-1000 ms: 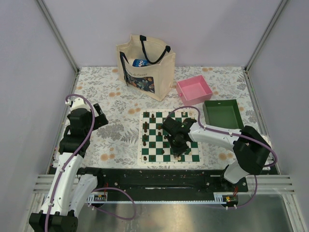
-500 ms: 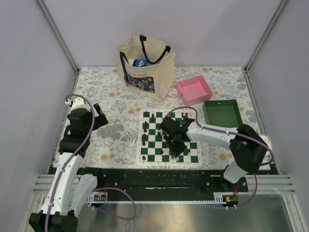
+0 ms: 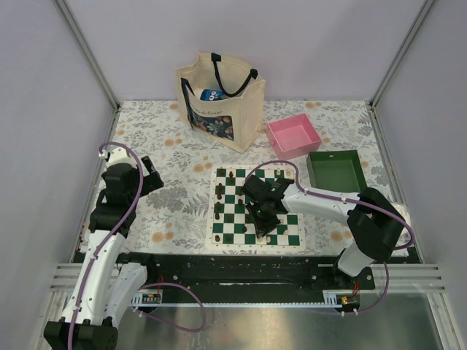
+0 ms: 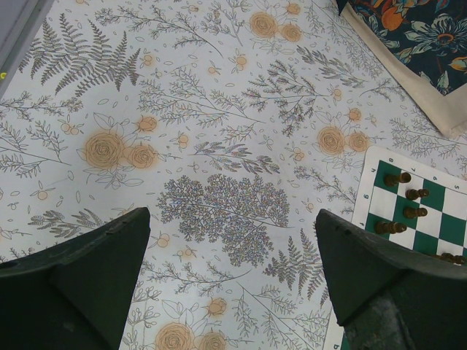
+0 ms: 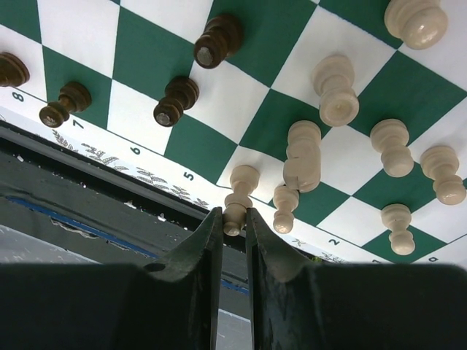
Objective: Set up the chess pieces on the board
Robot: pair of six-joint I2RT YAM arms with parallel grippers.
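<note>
Two dark fingers (image 5: 206, 251) of the right jaws stand almost together, leaving only a thin slot, and the head of a cream pawn (image 5: 241, 184) sits pinched in that slot. The pawn's base rests on the outermost row of the board (image 5: 149, 62), just beside the numbered white border. Close to its right are more cream pieces (image 5: 302, 152), one of them a small pawn nearly touching it, with others spread further right. Four dark pieces (image 5: 175, 100) stand apart to the left, one of them further in from the edge. Seen from above, the right arm (image 3: 321, 200) reaches in over the near middle of the board (image 3: 217, 241), which lies flat on the flowered desk (image 3: 168, 157). The left jaws are spread wide with nothing between their fingers (image 4: 87, 281), hanging over bare floral cloth well to the left of the board, whose corner and a few dark pieces (image 4: 398, 178) show at the edge of that wrist view. Behind the board stand a cream tote bag (image 3: 219, 102), a pink tray (image 3: 293, 136) and a green tray (image 3: 336, 172).
</note>
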